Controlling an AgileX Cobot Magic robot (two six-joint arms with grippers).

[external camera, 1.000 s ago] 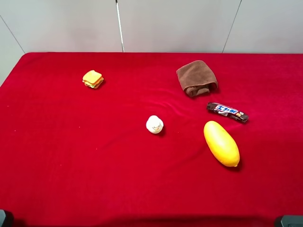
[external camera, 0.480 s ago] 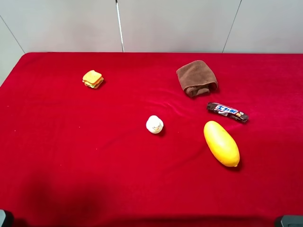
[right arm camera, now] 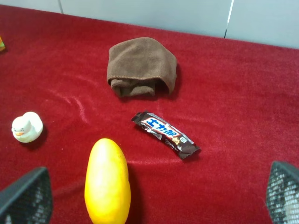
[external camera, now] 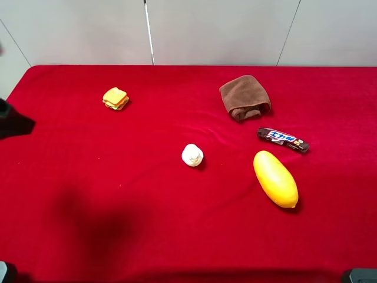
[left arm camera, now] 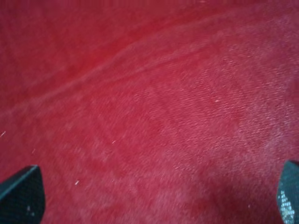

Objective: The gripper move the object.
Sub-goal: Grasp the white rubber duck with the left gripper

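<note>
Object [external camera: 192,155] lies unobscured; left gripper [left arm camera: 155,195] fingers [left arm camera: 21,196] show only cropped tips.

Table cloth [external camera: 177,236]: red fabric, matt, short velvety nap, faint creases. Towel [right arm camera: 140,65]: brown terry cloth, fuzzy, matt. Candy bar [right arm camera: 166,134]: glossy film wrapper. Yellow fruit [right arm camera: 107,182]: smooth, slight sheen. Object [right arm camera: 26,127]: smooth, plastic-looking. Right gripper [right arm camera: 154,193] pads [right arm camera: 282,191]: dark, grid-textured.

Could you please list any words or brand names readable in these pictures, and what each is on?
"士力架", as far as it can be made out: large lettering on the dark candy bar wrapper.
The wrapper's small print: too small to read.
No other text is visible.
</note>
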